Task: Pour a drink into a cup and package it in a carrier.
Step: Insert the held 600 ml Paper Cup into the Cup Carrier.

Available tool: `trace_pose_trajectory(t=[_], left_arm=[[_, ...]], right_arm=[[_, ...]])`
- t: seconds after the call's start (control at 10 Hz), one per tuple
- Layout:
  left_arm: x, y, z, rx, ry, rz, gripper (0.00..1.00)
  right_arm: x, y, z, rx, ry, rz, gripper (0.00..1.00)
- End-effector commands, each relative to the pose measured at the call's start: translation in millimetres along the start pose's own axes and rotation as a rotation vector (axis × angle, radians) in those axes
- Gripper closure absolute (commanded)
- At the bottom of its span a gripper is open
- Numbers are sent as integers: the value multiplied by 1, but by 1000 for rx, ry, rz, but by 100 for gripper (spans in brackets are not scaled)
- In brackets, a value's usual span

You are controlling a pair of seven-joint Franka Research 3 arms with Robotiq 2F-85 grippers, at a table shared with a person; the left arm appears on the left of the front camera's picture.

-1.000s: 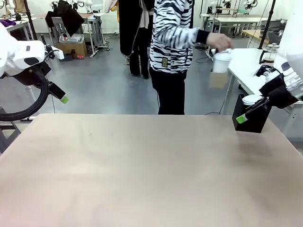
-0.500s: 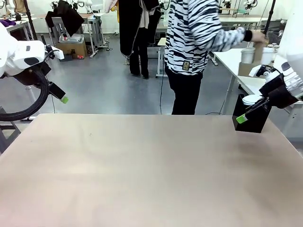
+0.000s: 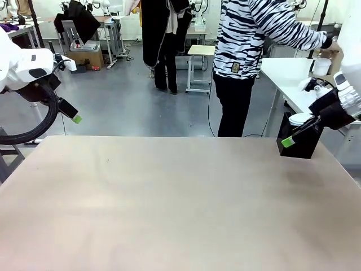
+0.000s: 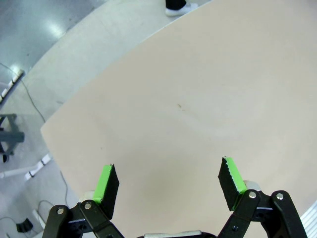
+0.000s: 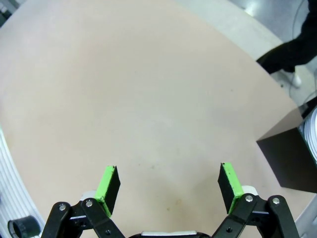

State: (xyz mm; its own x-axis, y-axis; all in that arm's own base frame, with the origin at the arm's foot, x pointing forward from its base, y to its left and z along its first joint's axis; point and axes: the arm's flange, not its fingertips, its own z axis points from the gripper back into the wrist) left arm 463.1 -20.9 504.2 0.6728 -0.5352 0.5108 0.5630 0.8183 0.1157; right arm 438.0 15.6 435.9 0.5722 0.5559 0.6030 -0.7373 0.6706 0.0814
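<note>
Since a second ago the person has stepped right and now reaches over the white side table, where the cup stands by their hand. I see both arms unmoved: my left gripper and right gripper hover with fingers spread, nothing between them, well apart from the cup. The black box sits at my table's far right corner.
</note>
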Motion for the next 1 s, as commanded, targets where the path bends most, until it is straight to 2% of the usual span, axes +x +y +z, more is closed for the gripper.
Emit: trace_pose_trajectory(t=[0.0, 0.9], left_arm=[[1, 1, 2, 6, 13, 5, 0], [1, 1, 2, 6, 13, 5, 0]], right_arm=[[-1, -2, 3, 6, 4, 28, 0], [-1, -2, 3, 6, 4, 28, 0]])
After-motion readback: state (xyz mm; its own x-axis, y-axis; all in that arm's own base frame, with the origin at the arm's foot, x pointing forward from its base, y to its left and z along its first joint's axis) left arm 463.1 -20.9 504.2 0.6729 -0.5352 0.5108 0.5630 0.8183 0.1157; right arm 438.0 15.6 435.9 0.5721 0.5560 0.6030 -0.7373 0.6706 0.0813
